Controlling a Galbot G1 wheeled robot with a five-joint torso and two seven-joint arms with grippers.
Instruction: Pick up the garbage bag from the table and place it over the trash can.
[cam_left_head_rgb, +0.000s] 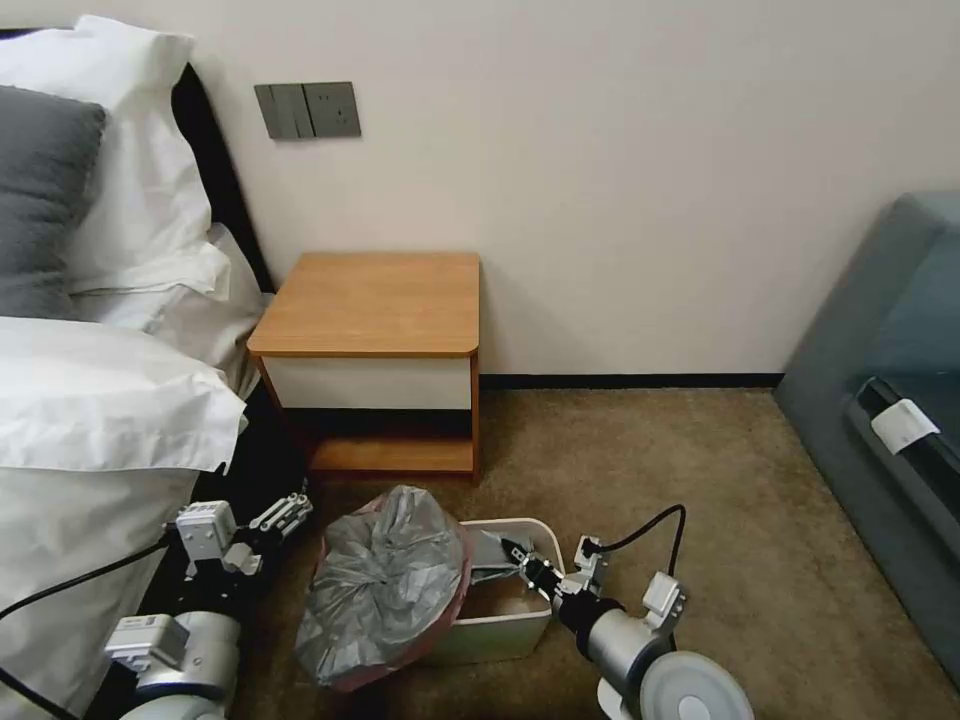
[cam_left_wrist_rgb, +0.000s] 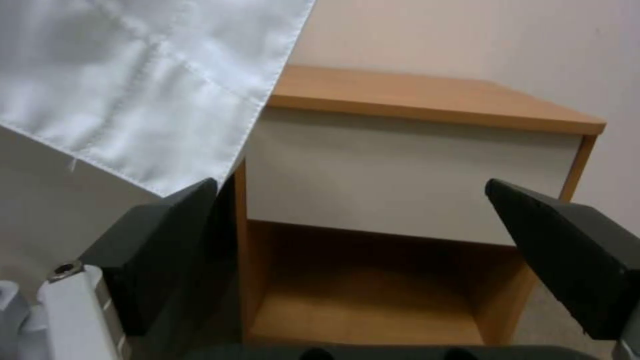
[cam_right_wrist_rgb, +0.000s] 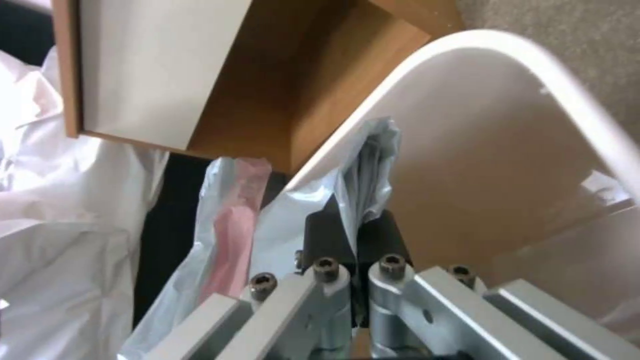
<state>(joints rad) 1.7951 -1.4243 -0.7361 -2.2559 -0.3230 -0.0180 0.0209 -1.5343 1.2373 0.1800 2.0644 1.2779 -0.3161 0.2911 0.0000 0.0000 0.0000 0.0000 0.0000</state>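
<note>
just inside the trash can (cam_left_head_rgb: 500, 628), my right gripper (cam_left_head_rgb: 517, 560) has its jaws pinched shut on a fold of the garbage bag (cam_left_head_rgb: 385, 585); the bulk billows to their left, outside the rim, nearer my wide-open, empty left gripper (cam_left_head_rgb: 290, 513).

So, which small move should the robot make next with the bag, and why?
Probably the right pincer, shut on the garbage bag, should draw that edge across toward the far side of the trash can. The bag bunches over the can's left rim, the opening is mostly uncovered, and the left pincer is open, holding nothing.
</note>
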